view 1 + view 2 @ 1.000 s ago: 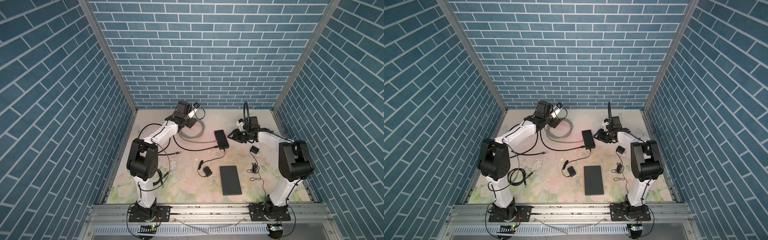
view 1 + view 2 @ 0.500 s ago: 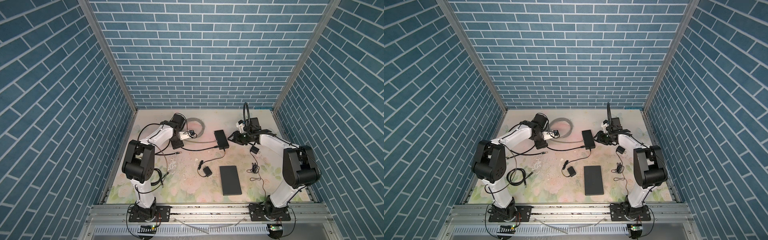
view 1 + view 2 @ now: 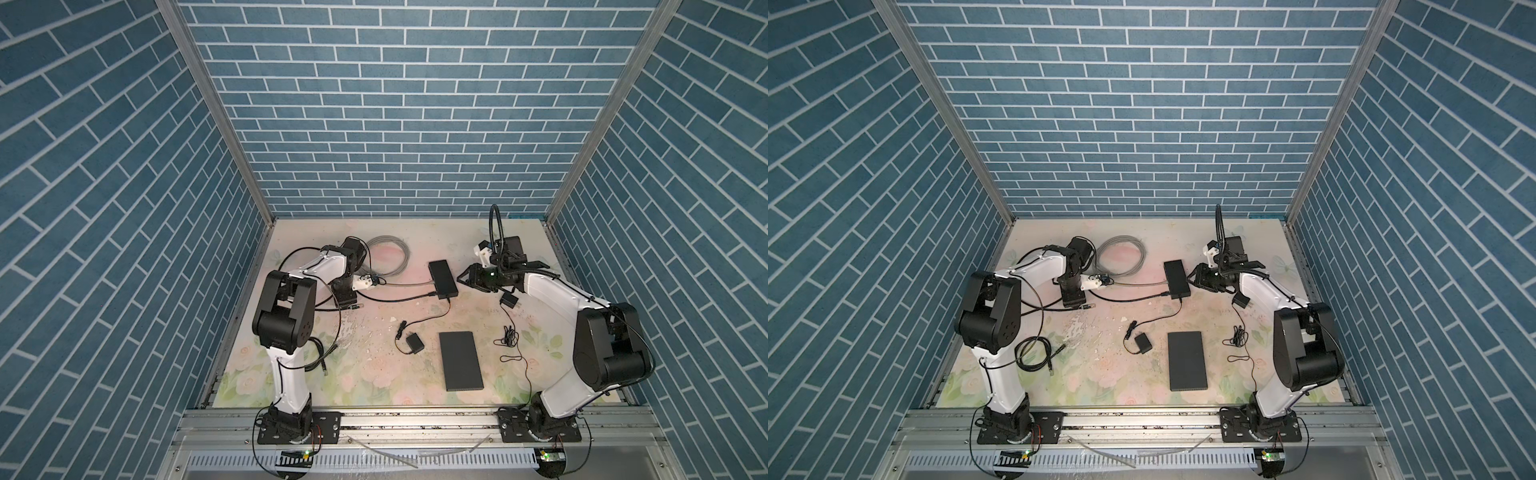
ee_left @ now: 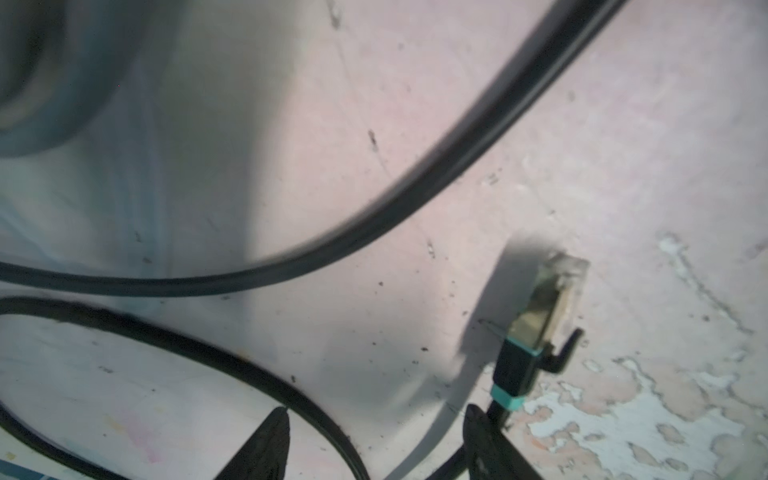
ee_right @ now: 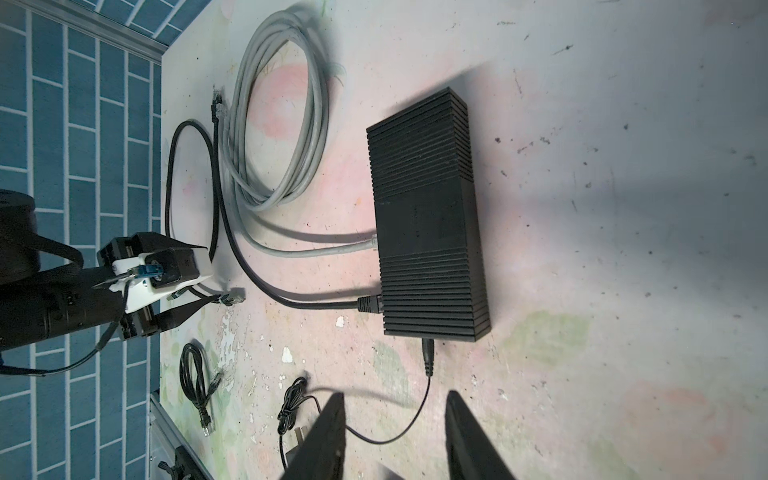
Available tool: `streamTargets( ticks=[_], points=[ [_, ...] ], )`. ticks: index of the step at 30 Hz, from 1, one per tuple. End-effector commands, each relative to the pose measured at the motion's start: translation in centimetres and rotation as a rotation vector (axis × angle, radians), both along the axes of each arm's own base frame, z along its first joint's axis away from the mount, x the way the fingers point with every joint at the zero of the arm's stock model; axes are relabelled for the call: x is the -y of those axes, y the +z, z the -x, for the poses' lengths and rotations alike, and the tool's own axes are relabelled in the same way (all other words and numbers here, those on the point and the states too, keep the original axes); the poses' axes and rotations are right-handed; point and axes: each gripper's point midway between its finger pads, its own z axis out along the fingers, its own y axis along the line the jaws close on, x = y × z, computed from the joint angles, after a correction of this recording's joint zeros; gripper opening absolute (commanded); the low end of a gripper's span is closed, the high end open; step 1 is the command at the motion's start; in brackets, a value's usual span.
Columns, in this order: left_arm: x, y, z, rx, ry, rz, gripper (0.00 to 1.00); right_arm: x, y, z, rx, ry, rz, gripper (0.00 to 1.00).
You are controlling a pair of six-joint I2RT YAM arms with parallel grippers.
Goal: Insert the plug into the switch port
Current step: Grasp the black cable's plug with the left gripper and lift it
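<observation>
The plug (image 4: 544, 307) is a clear connector with a black and teal boot on a black cable, lying on the table; it also shows as the plug (image 3: 355, 306) (image 5: 232, 298). My left gripper (image 4: 376, 415) (image 3: 349, 303) points down just behind it, open. The plug's cable runs beside one fingertip (image 4: 476, 419), and another black cable crosses the gap. The switch (image 3: 444, 279) (image 5: 428, 216) is a ribbed black box with a grey and a black cable in its side ports. My right gripper (image 5: 395, 399) (image 3: 463, 279) hovers open and empty at its other side.
A grey cable coil (image 3: 388, 259) lies behind the left arm. A flat black box (image 3: 461, 365) and a small power adapter (image 3: 414, 345) lie nearer the front. Another adapter (image 3: 509, 300) sits under the right arm. A black cable loop (image 3: 1034, 353) lies beside the left base.
My left arm swung from the back by the grey coil down to the table at the plug, and its jaws narrowed. The right arm barely moved.
</observation>
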Motion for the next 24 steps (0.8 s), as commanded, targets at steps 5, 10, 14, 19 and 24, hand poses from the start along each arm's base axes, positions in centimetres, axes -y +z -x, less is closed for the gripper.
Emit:
streamTargets(
  ticks=[5,10,14,19,24],
  points=[
    [0.2,2.0,2.2,-0.047,0.008,0.056,0.66,-0.3,-0.5,0.4,-0.001,0.033,0.023,0.40],
    [-0.2,2.9,2.9,-0.041,0.021,0.040,0.64,-0.5,-0.4,0.4,0.003,0.039,0.022,0.40],
    [0.3,3.8,4.0,-0.033,0.019,0.079,0.63,-0.7,-0.6,0.7,-0.003,0.045,0.024,0.40],
    [-0.3,1.0,5.3,-0.080,0.018,0.002,0.53,-1.2,-0.7,0.6,0.000,0.051,0.017,0.39],
    [-0.7,-0.8,5.3,-0.114,0.079,-0.008,0.46,-1.6,-0.6,0.9,-0.004,0.071,0.022,0.39]
  ],
)
